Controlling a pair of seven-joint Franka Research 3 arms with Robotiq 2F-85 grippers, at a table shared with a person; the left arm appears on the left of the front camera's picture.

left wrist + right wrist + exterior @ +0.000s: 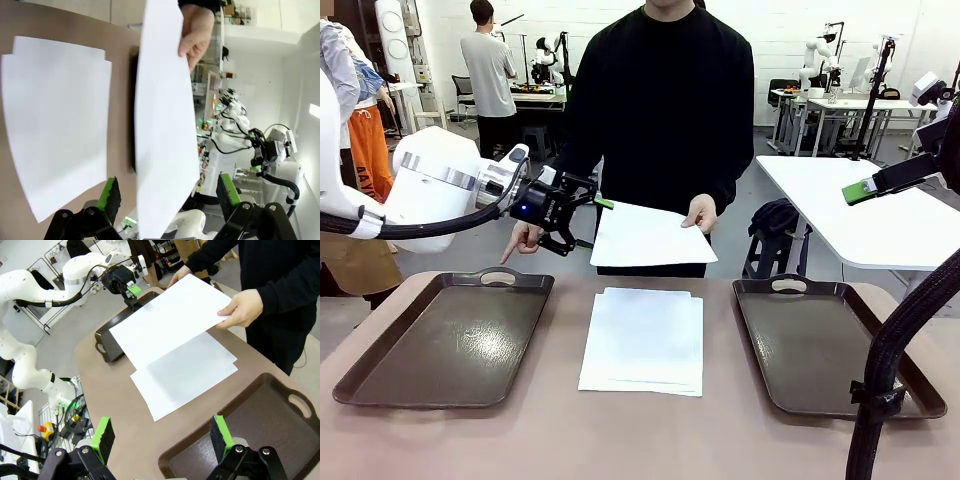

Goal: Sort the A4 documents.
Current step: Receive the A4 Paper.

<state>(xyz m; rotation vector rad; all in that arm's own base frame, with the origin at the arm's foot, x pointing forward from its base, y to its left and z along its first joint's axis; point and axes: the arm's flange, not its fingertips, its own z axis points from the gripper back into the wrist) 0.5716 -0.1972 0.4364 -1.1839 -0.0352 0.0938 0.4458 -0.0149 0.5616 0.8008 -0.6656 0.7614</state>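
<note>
Hand holds one sheet, a stack lies between two trays; both grippers released.

Thin matt white paper sheets, glossy dark brown plastic-looking trays, smooth matt tan tabletop

White left arm — silver joint ring; black left gripper, green-padded; ribbed black cable hose; person — black sweater.

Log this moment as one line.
person's hand: holds sheet above stack | left gripper: open, at sheet's edge | right gripper: open, raised on right
</note>
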